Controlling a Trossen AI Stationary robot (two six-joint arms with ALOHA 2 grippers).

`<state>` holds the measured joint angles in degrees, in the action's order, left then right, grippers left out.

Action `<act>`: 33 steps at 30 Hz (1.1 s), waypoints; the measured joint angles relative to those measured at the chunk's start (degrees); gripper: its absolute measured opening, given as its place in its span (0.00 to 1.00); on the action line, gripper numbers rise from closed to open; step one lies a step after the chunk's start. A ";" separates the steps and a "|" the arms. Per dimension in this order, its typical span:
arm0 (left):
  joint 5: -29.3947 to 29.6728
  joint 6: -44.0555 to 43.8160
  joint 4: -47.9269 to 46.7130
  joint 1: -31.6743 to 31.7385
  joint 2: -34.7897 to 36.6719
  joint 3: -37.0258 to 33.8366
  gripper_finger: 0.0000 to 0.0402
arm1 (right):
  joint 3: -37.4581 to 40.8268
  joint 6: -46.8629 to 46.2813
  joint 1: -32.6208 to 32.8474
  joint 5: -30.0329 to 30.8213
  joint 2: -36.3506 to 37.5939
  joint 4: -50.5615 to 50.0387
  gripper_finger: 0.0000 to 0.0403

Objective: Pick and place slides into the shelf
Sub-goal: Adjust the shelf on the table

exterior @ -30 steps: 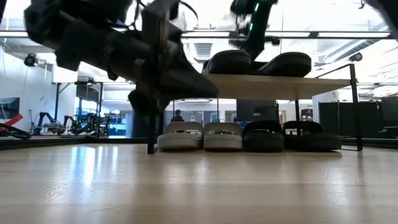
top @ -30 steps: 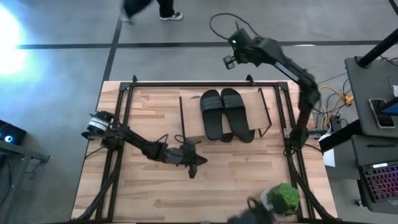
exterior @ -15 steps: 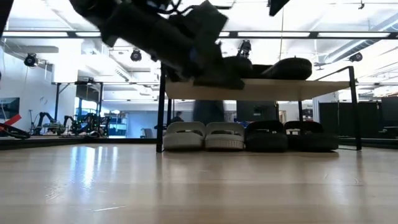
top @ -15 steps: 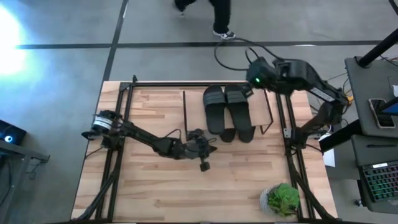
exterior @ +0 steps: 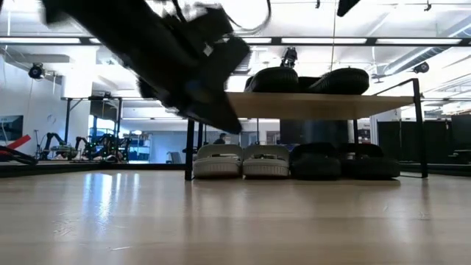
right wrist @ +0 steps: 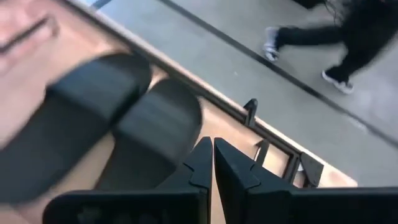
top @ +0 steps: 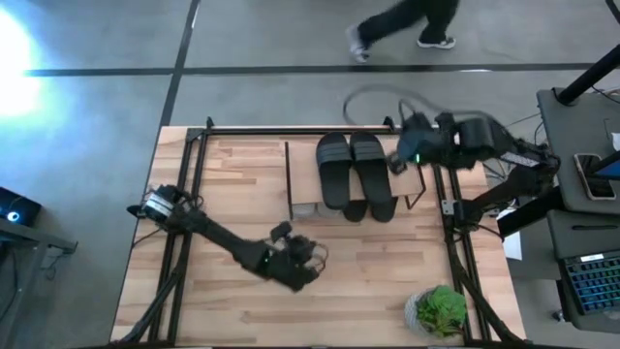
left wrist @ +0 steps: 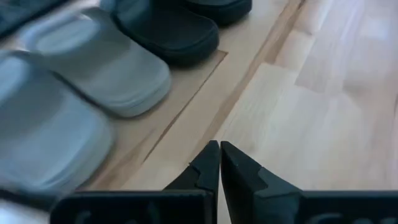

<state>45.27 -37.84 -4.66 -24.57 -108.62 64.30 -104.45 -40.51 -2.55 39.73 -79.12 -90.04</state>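
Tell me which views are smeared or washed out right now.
High view: right hand and walking person are motion-smeared, with glare at the left edge. Low view: the left arm is a dark blur against bright ceiling lights. Left wrist view: the nearest grey slide looks soft.

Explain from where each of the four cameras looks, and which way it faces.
High view: above the table, facing down; both arms, shelf.
Low view: at tabletop height, facing the shelf; one blurred arm.
Left wrist view: facing grey slides; left end effector shut.
Right wrist view: facing black slides and a walking person; right end effector shut.
Shared: the high and right wrist views both show the person.
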 joint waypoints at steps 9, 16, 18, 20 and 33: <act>2.23 4.18 -27.03 -1.53 -7.10 11.92 0.00 | 15.30 -0.03 9.74 3.86 5.09 -0.11 0.02; 3.27 2.59 -36.99 -0.09 -9.92 14.35 0.00 | 21.71 -2.99 11.82 3.66 6.09 -0.01 0.02; 4.91 2.72 -39.14 0.58 -8.97 14.11 0.00 | 23.02 -3.01 11.98 3.63 6.09 0.02 0.02; 5.60 3.39 -39.70 1.49 -8.03 14.11 0.00 | 24.28 -3.02 11.96 3.61 6.24 0.06 0.02; 7.33 2.00 -48.23 5.39 -7.23 11.42 0.00 | 27.60 -3.10 11.92 1.90 6.77 0.03 0.02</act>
<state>52.60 -35.84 -52.89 -19.18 -115.85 75.72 -76.86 -43.61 9.37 41.63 -72.36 -90.01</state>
